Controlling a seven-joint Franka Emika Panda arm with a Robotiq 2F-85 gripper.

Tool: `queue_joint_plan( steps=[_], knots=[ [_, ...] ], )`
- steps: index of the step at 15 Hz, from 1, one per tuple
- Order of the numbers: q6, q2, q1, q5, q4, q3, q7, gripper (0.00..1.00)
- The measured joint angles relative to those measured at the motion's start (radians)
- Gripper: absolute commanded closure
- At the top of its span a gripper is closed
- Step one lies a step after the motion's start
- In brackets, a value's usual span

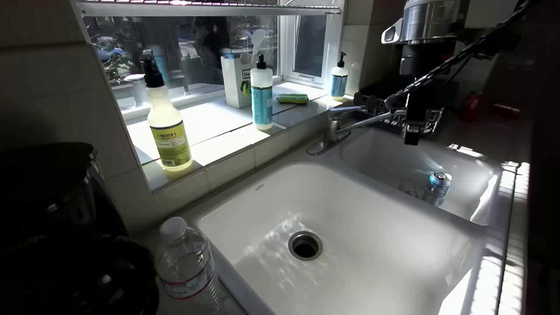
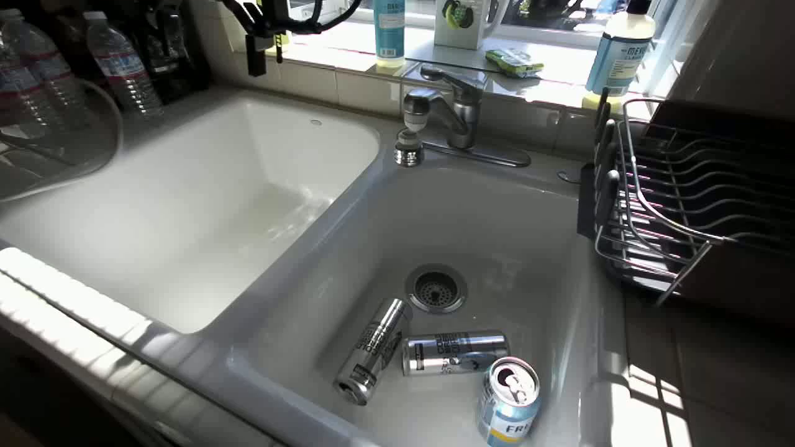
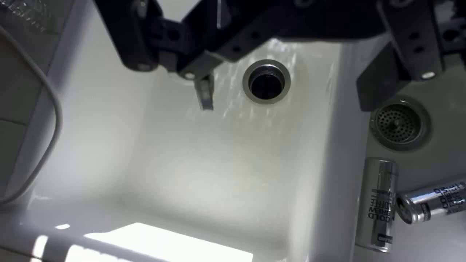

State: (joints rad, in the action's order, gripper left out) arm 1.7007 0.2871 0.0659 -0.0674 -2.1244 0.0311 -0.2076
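Note:
My gripper [image 3: 286, 106] stands wide open with nothing between its fingers. Below it in the wrist view lies the white left basin [image 3: 218, 174] with its dark round drain [image 3: 266, 84]. Across the divider [image 3: 333, 156], two silver cold brew cans [image 3: 376, 207] lie on their sides in the neighbouring basin. An exterior view has the gripper [image 1: 412, 136] hanging above the sink, apart from everything. A blue can [image 2: 509, 403] stands upright near the silver cans, its opened top facing up; the wrist view does not include it.
A chrome faucet [image 2: 456, 118] rises behind the divider. Soap bottles [image 1: 261, 98] and a spray bottle [image 1: 168, 131] line the window sill. Water bottles [image 2: 121, 62] stand beside the left basin, and a wire dish rack [image 2: 671, 186] flanks the right one. A cable [image 3: 54, 120] loops over the basin's edge.

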Motion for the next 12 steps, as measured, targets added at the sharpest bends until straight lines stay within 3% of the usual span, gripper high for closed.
queue_joint_plan(
  steps=[8,12],
  knots=[
    [0.007,-0.001,-0.005,0.005,0.001,0.0,0.009,0.0],
    [0.15,-0.019,-0.075,0.02,0.011,0.025,0.083,0.0]
  ],
)
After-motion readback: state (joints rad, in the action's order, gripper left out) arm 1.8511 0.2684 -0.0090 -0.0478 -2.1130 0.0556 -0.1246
